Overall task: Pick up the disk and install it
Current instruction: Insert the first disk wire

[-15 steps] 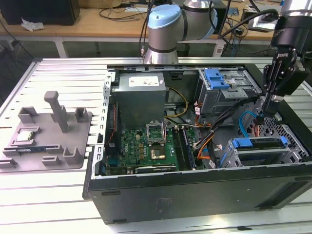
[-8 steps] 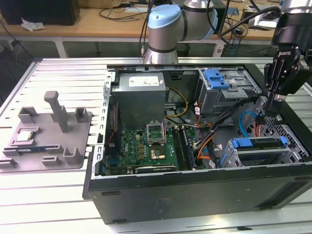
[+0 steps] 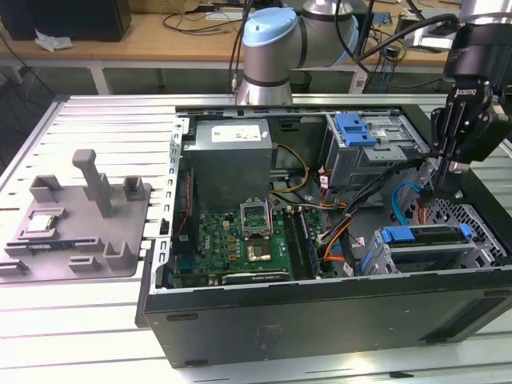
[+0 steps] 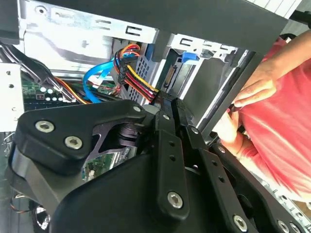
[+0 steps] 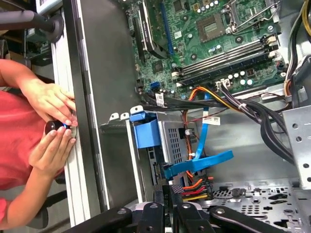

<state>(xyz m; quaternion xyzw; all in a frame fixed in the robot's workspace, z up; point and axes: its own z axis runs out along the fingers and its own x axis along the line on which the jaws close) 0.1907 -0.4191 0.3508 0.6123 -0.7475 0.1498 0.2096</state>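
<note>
The slatted aluminium desk (image 3: 96, 312) carries a black computer case (image 3: 320, 320) lying open, and the grey-and-blue robot arm (image 3: 272, 56) reaches over from the top of the exterior view. That view also takes in a moulded grey fixture tray (image 3: 80, 232) at the left with a small square silver chip (image 3: 40, 224) on it. The disk (image 3: 424, 234) stands on edge in the perforated metal cage at the lower right of the case, its blue plastic frame uppermost. The gripper (image 3: 442, 186) hangs just above and behind it, apart from it. In the second wrist view the gripper's (image 4: 170, 103) black fingers look clenched on something thin, close to a red, yellow and orange wire bundle (image 4: 136, 82). The first wrist view brings in the green motherboard (image 5: 218, 43), a flat blue cable (image 5: 199, 162), and a person's hand (image 5: 51, 102) in a red sleeve at the case rim.
</note>
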